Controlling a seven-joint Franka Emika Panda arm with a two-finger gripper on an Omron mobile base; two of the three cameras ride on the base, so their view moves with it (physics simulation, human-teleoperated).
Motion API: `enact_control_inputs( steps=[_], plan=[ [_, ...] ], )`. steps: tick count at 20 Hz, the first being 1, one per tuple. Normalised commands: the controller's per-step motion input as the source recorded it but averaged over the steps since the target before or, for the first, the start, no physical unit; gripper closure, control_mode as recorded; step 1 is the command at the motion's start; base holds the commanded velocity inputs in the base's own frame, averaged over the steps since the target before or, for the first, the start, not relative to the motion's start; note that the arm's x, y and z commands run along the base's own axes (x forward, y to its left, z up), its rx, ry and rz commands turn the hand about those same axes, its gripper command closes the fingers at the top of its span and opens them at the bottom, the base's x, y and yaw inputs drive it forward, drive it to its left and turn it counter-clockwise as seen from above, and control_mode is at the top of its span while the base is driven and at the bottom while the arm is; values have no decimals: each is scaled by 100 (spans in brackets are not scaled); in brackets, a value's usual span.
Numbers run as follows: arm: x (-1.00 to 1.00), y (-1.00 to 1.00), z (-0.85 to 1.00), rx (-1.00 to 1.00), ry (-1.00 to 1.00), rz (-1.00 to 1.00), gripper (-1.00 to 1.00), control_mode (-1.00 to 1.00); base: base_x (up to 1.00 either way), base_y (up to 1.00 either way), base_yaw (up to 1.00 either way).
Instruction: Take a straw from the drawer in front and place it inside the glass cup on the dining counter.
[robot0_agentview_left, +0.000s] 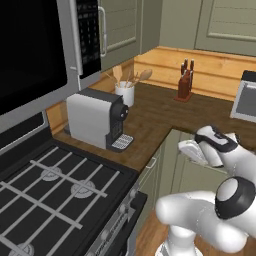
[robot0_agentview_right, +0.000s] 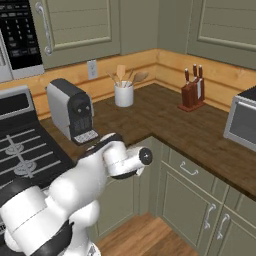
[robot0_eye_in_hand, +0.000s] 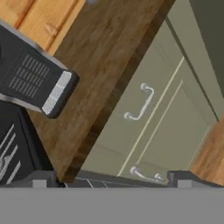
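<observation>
The sage-green drawer (robot0_eye_in_hand: 131, 127) is shut, and its slim silver handle (robot0_eye_in_hand: 142, 103) sits just under the dark wood worktop edge. In the left base view the same drawer (robot0_agentview_left: 150, 169) lies between the stove and the cabinet corner. My gripper (robot0_eye_in_hand: 111, 178) is open and holds nothing; its two dark tips point at the cabinet front below the drawer, a short way off. My white wrist (robot0_agentview_left: 200, 150) hangs in front of the corner cabinets. The straw, the glass cup and the dining counter are out of view.
A grey coffee machine (robot0_agentview_left: 97, 120) stands on the worktop above the drawer, with the black stove (robot0_agentview_left: 50, 190) to its left. A utensil crock (robot0_agentview_right: 124, 94), a knife block (robot0_agentview_right: 192, 92) and a toaster oven (robot0_agentview_right: 242, 122) stand farther along. A cabinet door handle (robot0_eye_in_hand: 144, 175) is below.
</observation>
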Motion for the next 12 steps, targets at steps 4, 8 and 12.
enact_control_inputs(
  steps=[4,8,12],
  plan=[
    [27,0,-61,18,0,-2,-100,-100,0,0,0],
    [30,7,-62,12,7,-6,-100,-100,0,0,0],
    [35,2,-47,13,6,-4,-100,-100,0,0,0]
  ],
)
